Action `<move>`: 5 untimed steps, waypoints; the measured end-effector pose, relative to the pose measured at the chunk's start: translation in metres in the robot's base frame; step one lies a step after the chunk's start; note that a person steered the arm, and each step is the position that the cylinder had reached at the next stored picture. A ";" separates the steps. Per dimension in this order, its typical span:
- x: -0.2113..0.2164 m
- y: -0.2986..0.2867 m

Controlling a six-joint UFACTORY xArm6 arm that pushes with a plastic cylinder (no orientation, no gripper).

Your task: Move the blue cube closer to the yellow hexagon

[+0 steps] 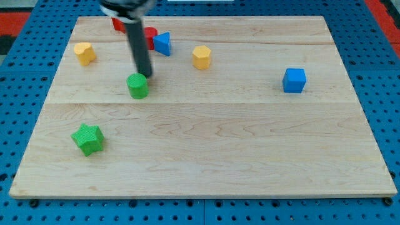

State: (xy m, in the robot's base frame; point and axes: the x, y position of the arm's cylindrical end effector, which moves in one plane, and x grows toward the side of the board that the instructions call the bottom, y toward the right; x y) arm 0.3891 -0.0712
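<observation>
camera view: pale wooden board (206,144) sitting on a blue pegboard surface, w/ a bit of red at the view's top corners.

no fingers on this rig, so nothing to open or clench; just a dark rod coming down from the view's top. my tip (147,76) sits at the upper right edge of the green cylinder (138,85), touching or just beside it, can't tell which.

blue cube (294,80) is over at the view's right, alone, well apart from my tip. yellow hexagon (201,57) is nr the top centre, up and to the left of the cube, w/ bare board between them.

other blocks: blue triangular block (162,44) left of the hexagon, a red block (150,36) just behind it, another red block (117,24) partly hidden by the rod, shape unclear. a second yellow block (84,53) at the top left, green star (87,139) lower left.

progress, as i judge it: nothing done yet. cube looks untouched and far from the hexagon. left to do: get my tip round to the cube's right side, then push it left and slightly up toward the hexagon.
</observation>
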 end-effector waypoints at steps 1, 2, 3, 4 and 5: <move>0.045 0.099; 0.084 0.192; 0.068 0.265; 0.045 0.267; 0.007 0.234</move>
State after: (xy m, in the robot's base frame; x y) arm 0.3966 0.1625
